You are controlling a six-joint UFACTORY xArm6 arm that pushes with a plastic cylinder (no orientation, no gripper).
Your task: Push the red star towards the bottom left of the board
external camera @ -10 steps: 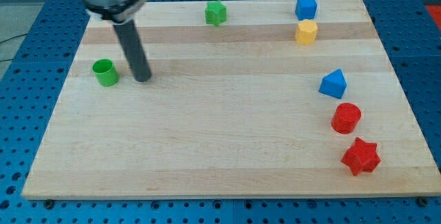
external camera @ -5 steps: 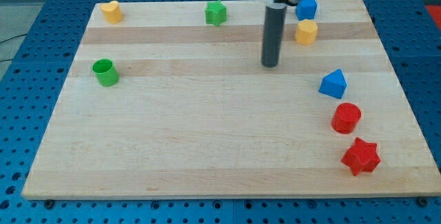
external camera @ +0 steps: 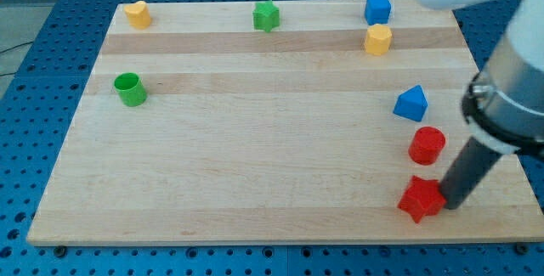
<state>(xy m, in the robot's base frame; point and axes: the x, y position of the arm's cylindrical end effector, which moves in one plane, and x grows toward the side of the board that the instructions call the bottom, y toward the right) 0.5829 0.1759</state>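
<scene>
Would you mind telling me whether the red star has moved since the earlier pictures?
Yes. The red star has slid towards the view's left and slightly down, now sitting below the red cylinder instead of to its lower right, with my tip against its right side.

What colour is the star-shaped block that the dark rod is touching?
Red. The red star shows clearly in the camera view, with my tip against its right side.

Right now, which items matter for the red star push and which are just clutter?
In the job:
red star
my tip, touching the star's right side

Lying about:
red cylinder
blue triangular block
yellow hexagonal block
blue cube
green star
yellow block
green cylinder
</scene>
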